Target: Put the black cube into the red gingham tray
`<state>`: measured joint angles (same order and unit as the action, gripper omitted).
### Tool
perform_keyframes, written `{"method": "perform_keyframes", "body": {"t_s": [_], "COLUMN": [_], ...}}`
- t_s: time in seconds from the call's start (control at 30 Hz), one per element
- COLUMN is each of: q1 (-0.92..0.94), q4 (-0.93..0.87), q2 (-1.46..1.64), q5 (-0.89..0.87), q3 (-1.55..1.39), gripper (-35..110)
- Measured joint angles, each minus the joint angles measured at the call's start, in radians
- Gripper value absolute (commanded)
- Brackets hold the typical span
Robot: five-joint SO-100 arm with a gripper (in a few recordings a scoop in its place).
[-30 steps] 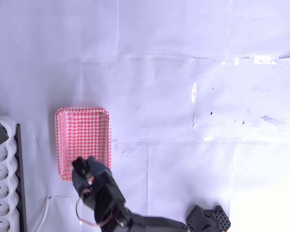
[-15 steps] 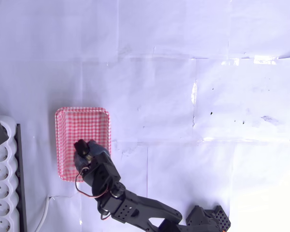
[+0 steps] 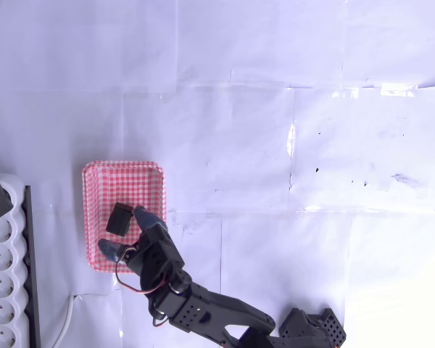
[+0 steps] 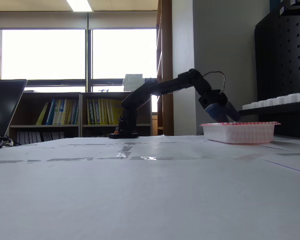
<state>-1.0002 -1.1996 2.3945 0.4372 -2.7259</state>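
— Start close to you. What do you see first?

— In the fixed view, the white paper-covered table (image 4: 140, 190) runs out from the camera. Further along it stands my arm (image 4: 160, 87), reaching to the right over the red gingham tray (image 4: 238, 132). From that low side angle my fingers dip behind the tray's rim, so I cannot see inside it.

— And from above?

— In the overhead view, my base sits at the bottom edge and my arm (image 3: 203, 312) slants up and to the left. My gripper (image 3: 121, 232) is over the lower half of the red gingham tray (image 3: 101, 174). My fingers are spread apart: one bluish fingertip (image 3: 107, 250) lies near the tray's lower left, the other (image 3: 141, 212) toward its right wall.

— Where is the cube?

— The black cube (image 3: 119, 219) lies inside the tray, about midway along it, between my two fingers. It sits just beside the right one; whether it touches that finger I cannot tell. I am not squeezing it, since the left fingertip is apart from it.

— Anything beyond the tray?

— A white power strip (image 3: 1, 279) lies along the left edge of the overhead view, near the tray's left side. In the fixed view, far behind my arm, there are bookshelves (image 4: 65, 115) under bright windows (image 4: 80, 52).
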Motion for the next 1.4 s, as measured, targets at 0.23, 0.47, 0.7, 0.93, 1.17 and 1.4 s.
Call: {"method": "perform_keyframes", "body": {"t_s": [0.23, 0.47, 0.7, 0.93, 1.17, 1.4], "q1": [0.08, 0.376, 0.719, 0.897, 0.937, 0.95], "q4": [0.14, 0.482, 0.626, 0.575, 0.278, -0.038], "q2": [-0.537, -1.193, -1.879, -2.272, -2.437, -2.528], "q5": [-0.061, -0.175, -0.318, -0.477, -0.511, -0.511], "q3": [0.43, 1.315, 2.039, 2.625, 2.723, 2.723], "gripper": [11, 0, 0, 0, 0, 0]}}
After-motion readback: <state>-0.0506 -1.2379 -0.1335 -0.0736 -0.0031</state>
